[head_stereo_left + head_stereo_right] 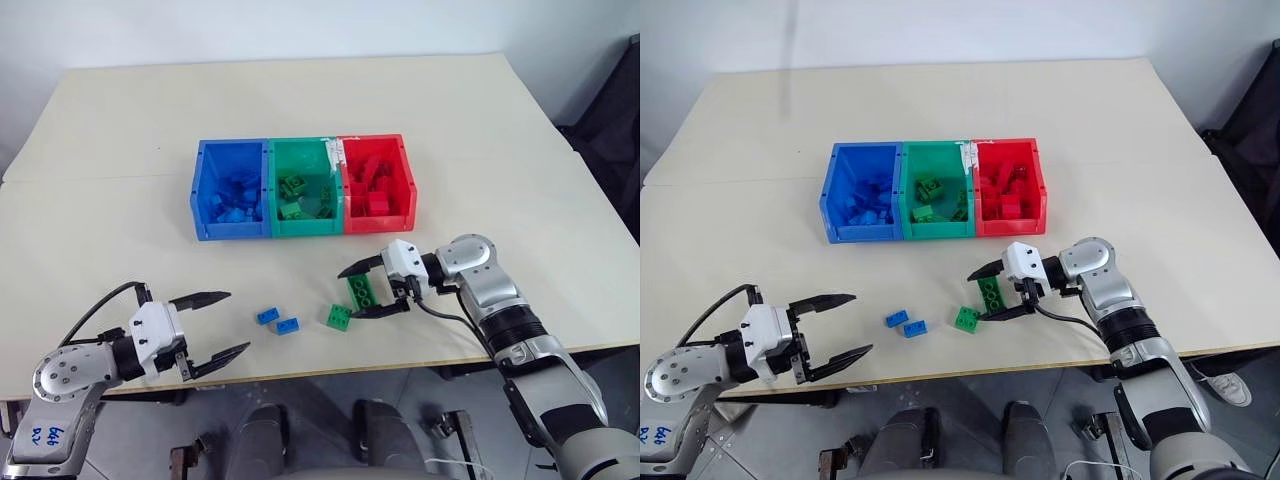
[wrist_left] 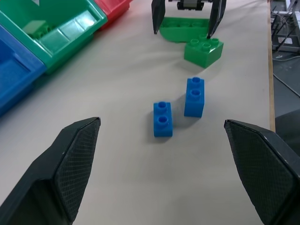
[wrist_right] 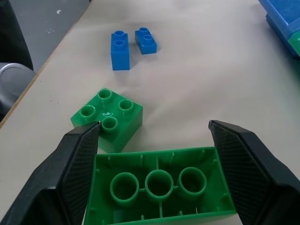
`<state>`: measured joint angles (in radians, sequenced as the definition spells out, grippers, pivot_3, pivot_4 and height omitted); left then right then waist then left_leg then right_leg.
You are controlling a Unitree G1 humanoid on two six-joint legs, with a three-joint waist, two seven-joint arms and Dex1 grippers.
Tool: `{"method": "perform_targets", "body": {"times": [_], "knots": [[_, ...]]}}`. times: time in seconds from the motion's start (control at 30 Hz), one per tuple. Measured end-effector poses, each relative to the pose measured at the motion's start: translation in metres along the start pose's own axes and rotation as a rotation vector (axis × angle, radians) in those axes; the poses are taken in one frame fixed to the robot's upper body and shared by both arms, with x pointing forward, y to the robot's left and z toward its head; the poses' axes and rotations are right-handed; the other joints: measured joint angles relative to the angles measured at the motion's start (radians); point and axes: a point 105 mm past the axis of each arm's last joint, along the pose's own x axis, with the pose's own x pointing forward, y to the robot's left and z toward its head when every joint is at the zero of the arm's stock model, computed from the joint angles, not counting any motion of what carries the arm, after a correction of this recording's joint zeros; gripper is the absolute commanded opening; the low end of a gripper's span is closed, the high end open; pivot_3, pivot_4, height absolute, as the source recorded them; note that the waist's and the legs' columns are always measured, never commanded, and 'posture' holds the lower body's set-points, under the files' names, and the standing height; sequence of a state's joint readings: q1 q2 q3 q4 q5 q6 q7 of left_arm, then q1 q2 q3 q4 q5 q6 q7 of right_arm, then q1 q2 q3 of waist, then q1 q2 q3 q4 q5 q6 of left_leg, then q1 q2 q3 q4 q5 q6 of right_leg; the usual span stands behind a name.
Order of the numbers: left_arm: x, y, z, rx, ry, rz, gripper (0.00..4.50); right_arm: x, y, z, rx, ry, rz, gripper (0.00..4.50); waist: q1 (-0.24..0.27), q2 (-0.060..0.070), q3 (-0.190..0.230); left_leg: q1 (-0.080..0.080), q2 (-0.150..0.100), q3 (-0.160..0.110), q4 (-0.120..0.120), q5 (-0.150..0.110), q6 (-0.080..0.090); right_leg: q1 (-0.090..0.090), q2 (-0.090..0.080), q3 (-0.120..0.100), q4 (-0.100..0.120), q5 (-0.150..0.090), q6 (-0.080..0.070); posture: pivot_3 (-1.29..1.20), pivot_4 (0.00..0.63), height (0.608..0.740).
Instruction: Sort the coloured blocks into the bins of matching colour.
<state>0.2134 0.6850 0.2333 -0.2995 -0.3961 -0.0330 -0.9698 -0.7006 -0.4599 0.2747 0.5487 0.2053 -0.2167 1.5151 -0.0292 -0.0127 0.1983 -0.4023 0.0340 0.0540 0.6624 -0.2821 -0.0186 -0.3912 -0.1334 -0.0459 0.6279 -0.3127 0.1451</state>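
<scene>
The bench [image 1: 120, 120] carries the three joined bins [image 1: 303, 187] at its middle, blue, green and red, each already holding bricks of its own colour. Nearer the front edge, the right claw [image 1: 372, 290] straddles the long green brick [image 1: 360, 292], fingers either side and already pinching, lined up for a lift to the green bin. The small green brick [image 1: 339, 317] sits just beside. The left claw [image 1: 215, 327] waits spread wide, facing the two blue bricks [image 1: 277, 320], likely its next job.
</scene>
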Motion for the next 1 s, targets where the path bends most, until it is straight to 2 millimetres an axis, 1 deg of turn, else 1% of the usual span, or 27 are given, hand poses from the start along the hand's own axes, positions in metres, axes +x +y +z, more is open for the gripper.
{"method": "perform_targets", "body": {"times": [0.13, 0.2, 0.27, 0.33, 0.4, 0.43, 0.5, 0.53, 0.57, 0.6, 0.67, 0.77, 0.8, 0.9, 1.0], "knots": [[0.001, 0.002, 0.001, 0.003, -0.003, 0.004, 4.50, -0.002, 0.000, -0.001, 0.015, -0.008, -0.013, 3.37, 0.001, 0.000, 0.000, 0.000, 0.000, 0.000, 0.000, 0.000, 0.000, 0.000, 0.000, 0.000, 0.000, 0.000, 0.000, 0.00, 0.150, 0.740], [0.001, 0.002, 0.001, 0.003, -0.004, 0.005, 4.50, -0.005, -0.002, 0.000, 0.060, -0.035, -0.035, 3.37, 0.001, 0.000, 0.000, -0.001, 0.000, 0.000, 0.000, 0.000, 0.000, 0.000, 0.000, 0.000, 0.000, 0.000, 0.000, 0.00, 0.150, 0.740], [0.002, 0.002, 0.001, 0.002, -0.004, 0.004, 4.50, -0.011, -0.008, 0.008, 0.109, -0.093, -0.082, 3.37, 0.001, 0.000, 0.000, -0.001, 0.000, 0.000, 0.000, 0.000, 0.000, -0.001, 0.000, 0.000, 0.000, 0.000, 0.000, 0.00, 0.150, 0.740], [0.002, 0.002, 0.001, 0.002, -0.005, 0.005, 4.50, -0.019, -0.022, 0.025, 0.121, -0.163, -0.139, 3.37, 0.000, 0.001, 0.001, -0.001, 0.000, 0.000, 0.000, 0.000, 0.000, -0.002, 0.000, 0.000, 0.000, 0.000, 0.000, 0.00, 0.150, 0.740], [0.003, 0.003, 0.003, 0.005, -0.008, 0.008, 4.50, -0.025, -0.041, 0.046, 0.096, -0.217, -0.204, 3.37, -0.005, 0.001, 0.001, -0.001, 0.001, 0.001, -0.001, 0.000, -0.001, -0.003, 0.000, 0.000, 0.000, 0.000, 0.000, 0.00, 0.150, 0.740], [0.004, 0.005, 0.004, 0.009, -0.013, 0.011, 4.50, -0.027, -0.052, 0.059, 0.070, -0.246, -0.243, 3.37, -0.007, 0.001, 0.001, -0.001, 0.002, 0.001, -0.001, 0.000, -0.001, -0.003, 0.001, 0.000, 0.000, 0.000, 0.000, 0.00, 0.150, 0.740], [0.006, 0.008, 0.007, 0.013, -0.029, 0.027, 4.50, -0.027, -0.080, 0.085, 0.028, -0.312, -0.346, 3.37, -0.011, 0.002, 0.001, -0.001, 0.003, 0.002, -0.001, -0.001, -0.002, -0.003, 0.002, 0.000, 0.000, 0.000, -0.001, 0.00, 0.150, 0.740], [0.007, 0.010, 0.009, 0.013, -0.040, 0.041, 4.50, -0.024, -0.090, 0.094, 0.015, -0.335, -0.385, 3.37, -0.012, 0.002, 0.001, -0.001, 0.003, 0.002, -0.001, -0.001, -0.003, -0.004, 0.002, 0.000, 0.000, 0.000, -0.001, 0.00, 0.150, 0.740], [0.008, 0.013, 0.010, 0.009, -0.052, 0.059, 4.50, -0.020, -0.099, 0.102, 0.003, -0.354, -0.417, 3.37, -0.012, 0.002, 0.001, -0.001, 0.003, 0.002, -0.002, -0.001, -0.003, -0.004, 0.002, 0.000, 0.001, 0.000, -0.001, 0.00, 0.150, 0.740], [0.009, 0.015, 0.012, 0.003, -0.065, 0.078, 4.50, -0.017, -0.106, 0.106, -0.002, -0.360, -0.444, 3.37, -0.013, 0.002, 0.001, -0.002, 0.003, 0.002, -0.002, -0.001, -0.003, -0.004, 0.002, 0.000, 0.002, 0.000, -0.001, 0.00, 0.150, 0.740], [0.008, 0.021, 0.014, -0.023, -0.094, 0.126, 4.50, -0.008, -0.116, 0.106, 0.001, -0.351, -0.480, 3.37, -0.012, 0.001, 0.001, -0.003, 0.003, 0.002, -0.002, -0.002, -0.002, -0.004, 0.002, -0.001, 0.001, 0.000, -0.001, 0.00, 0.150, 0.740], [0.001, 0.030, 0.016, -0.059, -0.119, 0.224, 4.50, 0.012, -0.130, 0.104, 0.030, -0.324, -0.527, 3.37, -0.017, 0.001, 0.001, -0.003, 0.003, 0.005, -0.002, -0.004, -0.001, -0.005, 0.001, -0.001, 0.001, 0.000, -0.001, 0.00, 0.150, 0.740], [-0.001, 0.031, 0.016, -0.065, -0.121, 0.238, 4.50, 0.016, -0.133, 0.104, 0.033, -0.317, -0.537, 3.37, -0.019, 0.001, 0.001, -0.003, 0.003, 0.005, -0.002, -0.004, -0.001, -0.005, 0.001, -0.001, 0.001, 0.000, -0.001, 0.00, 0.150, 0.740], [-0.004, 0.023, 0.017, -0.072, -0.112, 0.242, 4.50, 0.025, -0.136, 0.104, 0.042, -0.303, -0.542, 4.43, -0.025, 0.002, 0.001, -0.004, 0.003, 0.006, -0.002, -0.006, 0.000, -0.005, 0.000, -0.001, 0.000, 0.000, -0.001, 0.00, 0.150, 0.740], [-0.004, 0.018, 0.016, -0.084, -0.105, 0.244, 4.50, 0.027, -0.135, 0.100, 0.053, -0.298, -0.523, 4.48, -0.025, 0.002, 0.001, -0.004, 0.003, 0.006, -0.002, -0.007, 0.000, -0.005, 0.000, -0.002, 0.000, 0.000, -0.001, 0.00, 0.150, 0.740]]}}
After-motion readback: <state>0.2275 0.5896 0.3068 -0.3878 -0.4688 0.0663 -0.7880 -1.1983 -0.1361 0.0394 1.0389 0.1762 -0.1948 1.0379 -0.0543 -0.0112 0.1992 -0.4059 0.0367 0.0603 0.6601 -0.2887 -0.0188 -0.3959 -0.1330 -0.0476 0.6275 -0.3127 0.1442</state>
